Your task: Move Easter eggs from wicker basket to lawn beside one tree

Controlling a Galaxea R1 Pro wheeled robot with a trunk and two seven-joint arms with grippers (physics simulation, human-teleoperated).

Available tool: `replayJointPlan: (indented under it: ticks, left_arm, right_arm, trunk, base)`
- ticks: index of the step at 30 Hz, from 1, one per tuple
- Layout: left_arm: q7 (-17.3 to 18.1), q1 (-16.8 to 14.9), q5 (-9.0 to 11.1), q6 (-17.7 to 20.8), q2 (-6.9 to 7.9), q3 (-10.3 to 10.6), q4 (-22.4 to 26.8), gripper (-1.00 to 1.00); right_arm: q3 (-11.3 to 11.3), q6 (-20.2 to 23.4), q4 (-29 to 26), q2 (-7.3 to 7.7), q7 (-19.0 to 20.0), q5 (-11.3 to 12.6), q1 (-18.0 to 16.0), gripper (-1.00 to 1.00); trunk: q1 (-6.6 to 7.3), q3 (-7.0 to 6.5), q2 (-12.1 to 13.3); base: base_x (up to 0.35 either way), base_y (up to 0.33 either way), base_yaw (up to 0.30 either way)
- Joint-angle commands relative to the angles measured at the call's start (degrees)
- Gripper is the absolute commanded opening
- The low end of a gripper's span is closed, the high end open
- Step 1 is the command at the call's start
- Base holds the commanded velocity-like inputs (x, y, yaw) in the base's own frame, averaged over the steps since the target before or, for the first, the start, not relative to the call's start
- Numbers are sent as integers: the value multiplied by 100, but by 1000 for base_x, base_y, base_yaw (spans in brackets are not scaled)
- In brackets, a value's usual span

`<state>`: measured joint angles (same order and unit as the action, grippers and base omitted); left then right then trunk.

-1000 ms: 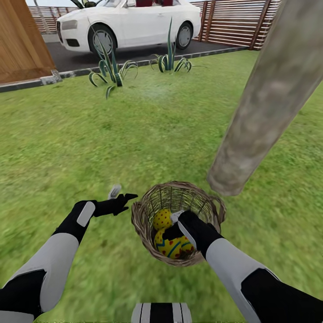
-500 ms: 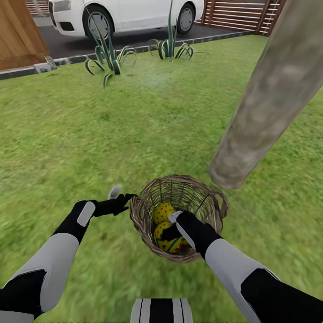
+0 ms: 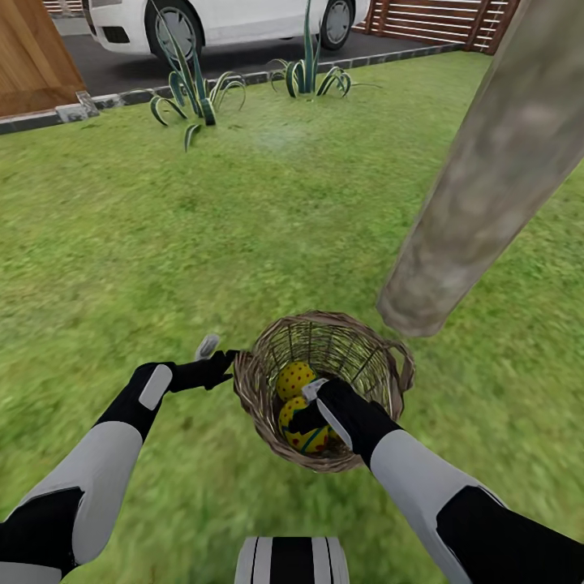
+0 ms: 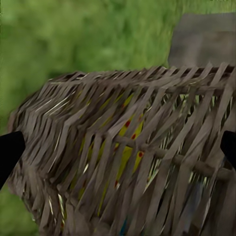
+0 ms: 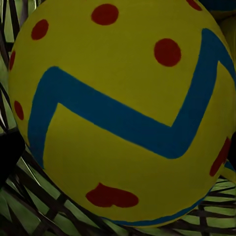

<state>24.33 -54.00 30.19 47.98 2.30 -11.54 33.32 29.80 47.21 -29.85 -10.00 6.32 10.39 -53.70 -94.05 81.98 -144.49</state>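
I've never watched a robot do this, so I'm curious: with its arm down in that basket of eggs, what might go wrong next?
Three things, I'd guess. The right pincer is deep among the eggs, so it could pinch one off-centre and drop it. Lifting might drag the light basket over, though the left pincer sits at its rim. And the tree trunk stands close by, so a swinging arm could bump it.

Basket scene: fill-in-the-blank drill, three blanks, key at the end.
1. The right tool reaches down into the ____.
2. The basket stands on the ____, close to the trunk.
3. The egg is yellow with a zigzag band coloured ____.
Missing words: basket; lawn; blue
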Motion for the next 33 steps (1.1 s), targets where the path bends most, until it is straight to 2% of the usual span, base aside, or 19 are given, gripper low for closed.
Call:
replayJointPlan:
  ticks: [1,3,7,33]
  left_arm:
    - [19,0,-14,36,-2,-25,-1,100]
    - [19,2,-17,36,-8,-24,0,100]
    - [19,2,-14,36,-1,-24,-1,100]
    - [13,3,-40,44,-28,-15,8,100]
  right_arm:
    - [8,-169,212,0,-25,-142,0,-100]
    - [8,-169,211,0,-25,-142,0,-100]
    - [8,-169,212,0,-25,-142,0,-100]
    - [8,-169,214,0,-17,-142,0,-100]
  trunk:
    - [-3,5,0]
    - [-8,49,-3]
    - [-8,49,-3]
    - [59,-527,32]
  base:
    - [0,0,0]
    - [0,0,0]
    - [0,0,0]
    - [0,0,0]
